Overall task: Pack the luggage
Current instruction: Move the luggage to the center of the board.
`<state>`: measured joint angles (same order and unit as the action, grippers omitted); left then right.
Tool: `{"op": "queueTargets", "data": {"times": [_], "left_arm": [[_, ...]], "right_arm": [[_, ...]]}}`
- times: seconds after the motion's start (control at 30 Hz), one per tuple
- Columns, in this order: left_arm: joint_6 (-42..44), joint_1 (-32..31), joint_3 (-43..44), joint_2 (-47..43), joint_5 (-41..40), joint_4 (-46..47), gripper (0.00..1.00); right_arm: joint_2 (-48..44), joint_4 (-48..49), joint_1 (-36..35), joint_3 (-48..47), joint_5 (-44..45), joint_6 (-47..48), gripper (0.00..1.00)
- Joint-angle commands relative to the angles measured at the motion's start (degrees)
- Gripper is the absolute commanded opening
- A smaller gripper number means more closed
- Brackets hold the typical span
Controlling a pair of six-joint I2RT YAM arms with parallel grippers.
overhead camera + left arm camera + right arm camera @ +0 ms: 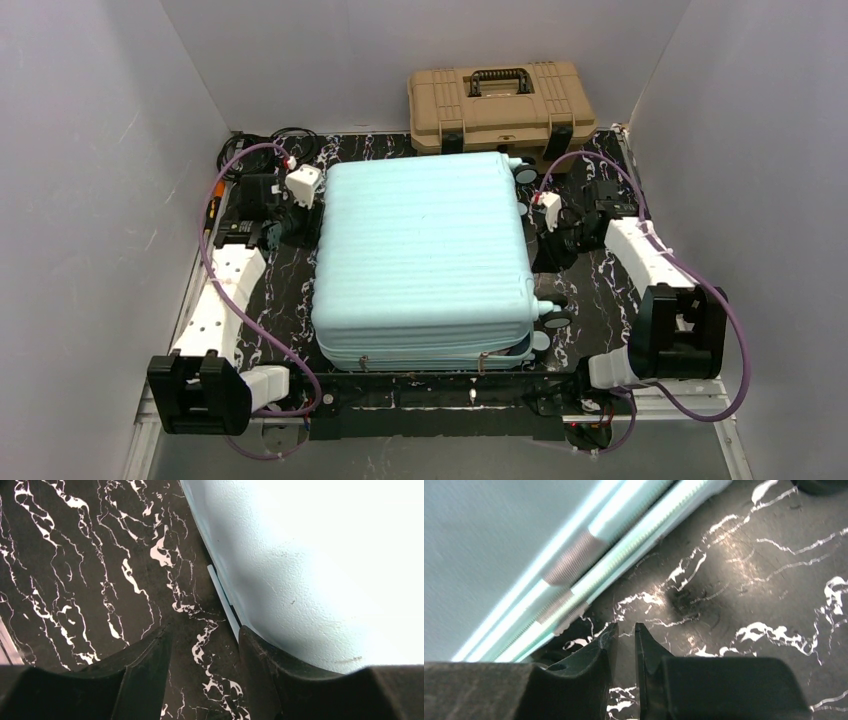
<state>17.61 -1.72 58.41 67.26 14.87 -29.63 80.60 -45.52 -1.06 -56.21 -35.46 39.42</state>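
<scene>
Ribbed luggage (420,250) (hard shell); L end effector (205,632) half-open, R end effector (625,628) near-closed, both empty.

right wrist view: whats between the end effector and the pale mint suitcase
Only a bare strip of black white-veined marble tabletop separates the right end effector from the pale mint-blue hard-shell suitcase; the right wrist view shows it.

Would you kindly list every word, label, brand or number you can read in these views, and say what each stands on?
No text can be read in any view.
Luggage: plain ribbed shell, no logo or label visible.
Toolbox: any moulded marking is too small to read.
Wrist views: only marbled tabletop and the luggage edge, no writing.
</scene>
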Motion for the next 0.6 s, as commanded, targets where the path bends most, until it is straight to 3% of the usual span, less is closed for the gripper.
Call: {"op": "queueTargets", "data": {"times": [0.0,0.2,0.57], "left_arm": [[-2.67,-3.88,0.69,1.72,3.87,-0.22,0.51],[-3.15,-3.83,-0.23,5.76,-9.77,-1.87,0.52],[-5.00,0.20,3.48,10.00,-13.50,-5.44,0.52]], "right_arm": [[1.25,-1.28,-2.06,-2.77,-7.43,0.73,0.26],[0.63,2.09,-10.26,-0.58,-8.19,-0.76,0.26],[7.29,17.05,-27.12,-5.87,-8.54,-12.78,0.24]]}}
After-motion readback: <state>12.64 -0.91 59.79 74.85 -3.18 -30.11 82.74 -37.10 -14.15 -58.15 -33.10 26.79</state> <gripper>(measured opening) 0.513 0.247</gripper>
